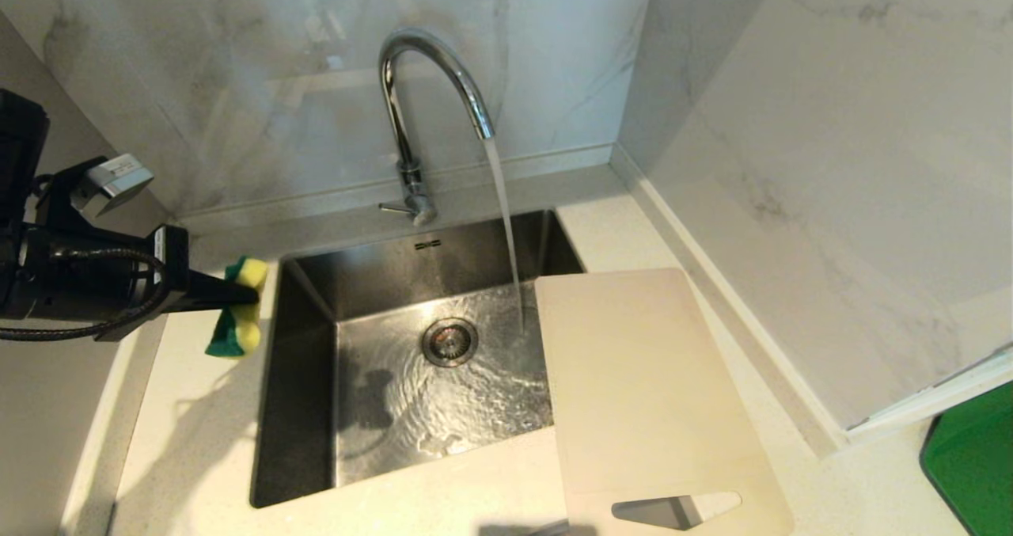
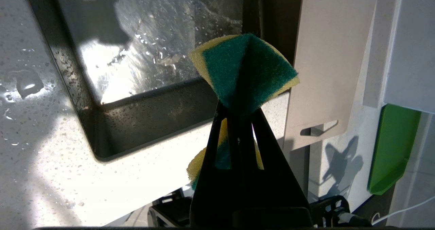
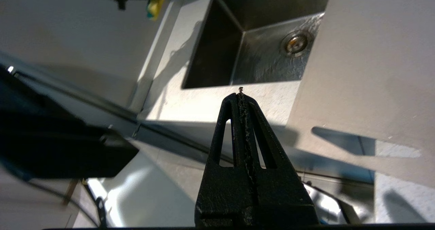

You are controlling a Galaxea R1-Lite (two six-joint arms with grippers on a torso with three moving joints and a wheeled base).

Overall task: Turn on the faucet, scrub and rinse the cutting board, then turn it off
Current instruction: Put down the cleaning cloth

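The chrome faucet stands behind the sink, and water streams from its spout into the basin. Its thin lever sticks out at the base. The beige cutting board lies flat across the sink's right rim and the counter, handle slot at the near end. My left gripper hovers over the counter left of the sink, shut on a yellow-and-green sponge, which is pinched at its middle. My right gripper is shut and empty, high near the counter's front edge, left of the cutting board.
The steel sink has rippling water around its drain. A green object lies at the far right on the counter. Marble walls close in behind and to the right. White counter lies left of and in front of the sink.
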